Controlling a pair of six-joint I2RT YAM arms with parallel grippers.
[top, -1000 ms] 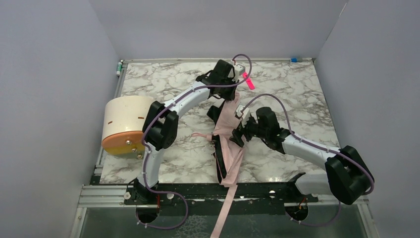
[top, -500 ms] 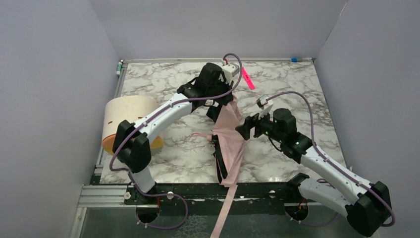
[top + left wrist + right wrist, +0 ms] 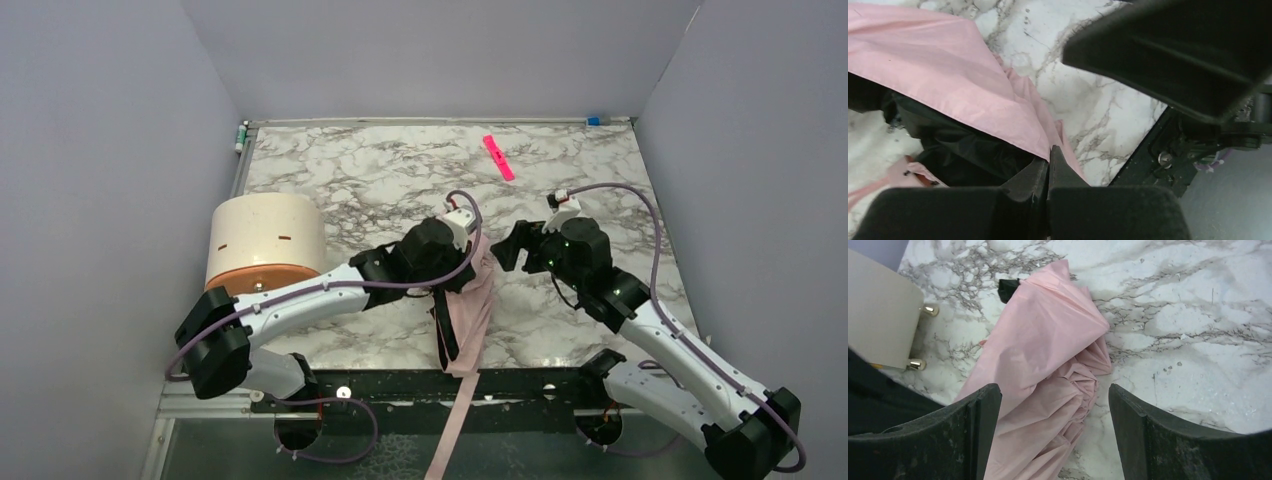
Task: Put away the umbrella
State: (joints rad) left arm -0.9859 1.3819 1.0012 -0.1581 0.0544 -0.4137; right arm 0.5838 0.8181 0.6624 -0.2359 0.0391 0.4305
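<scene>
The umbrella (image 3: 472, 305) lies collapsed on the marble table near its front edge, pale pink fabric with black lining showing. A pink strip of it (image 3: 448, 440) hangs over the front rail. My left gripper (image 3: 455, 272) is well above the table at the umbrella's upper part. In the left wrist view that gripper (image 3: 1048, 152) is shut, with a taut edge of the pink fabric (image 3: 948, 75) running into its tips. My right gripper (image 3: 510, 247) hovers open just right of the umbrella; in its wrist view the gripper (image 3: 1053, 407) has folded pink fabric (image 3: 1048, 350) below the gap between its fingers.
A cream cylinder with an orange end (image 3: 262, 243) lies at the table's left edge, also showing as the cream cylinder (image 3: 878, 320). A bright pink strip (image 3: 498, 157) lies at the far centre. The black front rail (image 3: 380, 385) borders the table; grey walls close in on three sides.
My left arm has swung from the far centre back toward the front, and the umbrella's far end has come with it. My right gripper has backed off to the right, away from the umbrella.
</scene>
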